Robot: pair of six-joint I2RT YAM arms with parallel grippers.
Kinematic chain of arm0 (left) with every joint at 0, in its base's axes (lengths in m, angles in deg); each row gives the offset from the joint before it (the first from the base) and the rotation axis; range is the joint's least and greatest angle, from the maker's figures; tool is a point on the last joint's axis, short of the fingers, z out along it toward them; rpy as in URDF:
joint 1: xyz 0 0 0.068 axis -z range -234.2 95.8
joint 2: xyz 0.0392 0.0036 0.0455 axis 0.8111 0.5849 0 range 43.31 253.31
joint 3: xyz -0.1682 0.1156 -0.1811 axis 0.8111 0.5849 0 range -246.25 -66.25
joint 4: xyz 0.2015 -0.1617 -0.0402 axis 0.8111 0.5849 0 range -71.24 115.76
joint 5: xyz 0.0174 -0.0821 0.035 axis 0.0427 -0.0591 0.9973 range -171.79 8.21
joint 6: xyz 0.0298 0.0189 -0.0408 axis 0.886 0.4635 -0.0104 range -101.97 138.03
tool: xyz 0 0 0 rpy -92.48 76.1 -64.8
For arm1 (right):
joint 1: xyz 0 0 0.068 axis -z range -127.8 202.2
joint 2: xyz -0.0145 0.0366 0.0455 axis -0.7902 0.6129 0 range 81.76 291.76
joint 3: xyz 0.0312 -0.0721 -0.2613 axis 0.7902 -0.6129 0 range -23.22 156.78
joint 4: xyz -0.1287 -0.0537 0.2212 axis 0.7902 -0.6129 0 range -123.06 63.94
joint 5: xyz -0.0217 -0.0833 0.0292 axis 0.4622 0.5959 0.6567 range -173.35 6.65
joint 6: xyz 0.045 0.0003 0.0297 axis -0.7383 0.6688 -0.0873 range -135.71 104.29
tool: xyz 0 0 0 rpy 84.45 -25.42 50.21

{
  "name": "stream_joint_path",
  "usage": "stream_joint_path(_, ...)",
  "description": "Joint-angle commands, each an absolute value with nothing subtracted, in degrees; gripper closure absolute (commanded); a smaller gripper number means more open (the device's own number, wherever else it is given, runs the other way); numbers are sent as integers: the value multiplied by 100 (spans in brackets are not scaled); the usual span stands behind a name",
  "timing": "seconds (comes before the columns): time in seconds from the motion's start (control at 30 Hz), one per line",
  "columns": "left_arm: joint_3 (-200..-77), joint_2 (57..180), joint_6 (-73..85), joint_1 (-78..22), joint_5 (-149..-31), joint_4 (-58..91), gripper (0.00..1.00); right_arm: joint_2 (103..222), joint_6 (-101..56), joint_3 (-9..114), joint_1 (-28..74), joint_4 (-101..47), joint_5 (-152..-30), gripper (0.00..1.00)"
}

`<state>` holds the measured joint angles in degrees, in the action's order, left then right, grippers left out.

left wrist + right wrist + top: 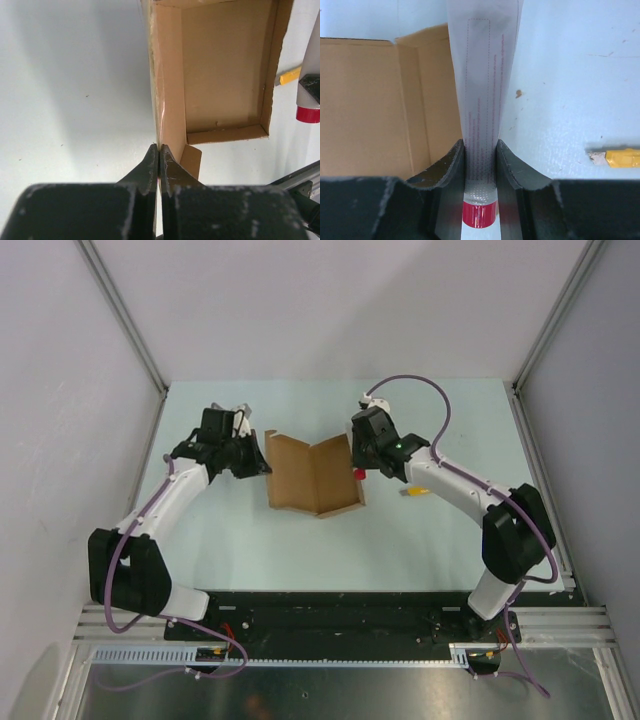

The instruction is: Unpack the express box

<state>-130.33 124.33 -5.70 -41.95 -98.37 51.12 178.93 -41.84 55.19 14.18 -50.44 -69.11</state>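
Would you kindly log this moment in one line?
express box: open | left pincer: shut on its wall | right pincer: grips white tube

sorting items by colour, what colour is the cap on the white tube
Red. The cap shows best in the right wrist view.

From above, the right arm hides all of the tube but its red cap, and most of the knife. In the right wrist view the tube runs off the top edge, its print too blurred to read; the box is cut by the left edge, the knife by the right.
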Motion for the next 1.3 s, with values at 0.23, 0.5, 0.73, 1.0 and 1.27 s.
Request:
stream_joint_path(0.23, -13524, 12145, -131, -4462, -9718, 5584, 96, 18274, -3944, 5351, 1705, -5269, -6516, 67)
stream_joint_path(0.5, -13726, 12188, 71, -4515, -9594, 5708, 89, 19012, -3962, 5289, 1678, -5304, -6428, 66)
stream_joint_path(0.73, -14183, 12593, 63, -4515, -9814, 5708, 82, 19294, -4041, 5272, 1678, -5295, -6472, 54)
stream_joint_path(1.0, -14333, 12549, 54, -4515, -9814, 5699, 43, 18952, -4155, 5272, 1643, -5339, -6516, 32)
stream_joint_path(1.27, -14281, 11769, 80, -4515, -9753, 5682, 14, 17847, -4252, 5272, 1573, -5699, -6367, 16)
